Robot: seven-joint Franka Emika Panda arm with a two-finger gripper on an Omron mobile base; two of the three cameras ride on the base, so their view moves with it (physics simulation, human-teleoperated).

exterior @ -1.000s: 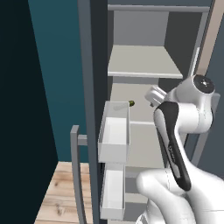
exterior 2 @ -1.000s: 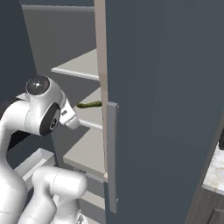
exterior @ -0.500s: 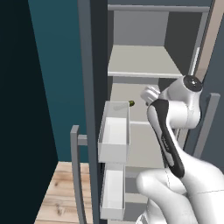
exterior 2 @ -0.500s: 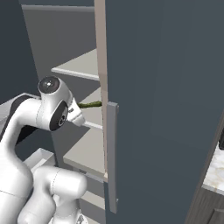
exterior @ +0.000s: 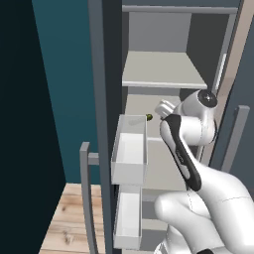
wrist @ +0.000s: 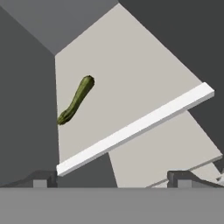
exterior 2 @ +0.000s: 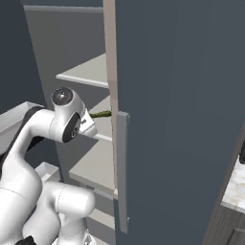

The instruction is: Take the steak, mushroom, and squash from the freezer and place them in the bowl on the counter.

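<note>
hand view: the squash (wrist: 75, 100) is seen lying on a pale shelf (wrist: 144, 78) of the freezer (exterior: 163, 79), about midway between its back and front, beside the side wall. the gripper (wrist: 112, 177) is held wide open, nothing between its fingertips, well short of the squash.

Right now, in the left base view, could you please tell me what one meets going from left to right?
Door bar handle → white door bins → squash → robot arm's white joint → right door's grey bar.
</note>
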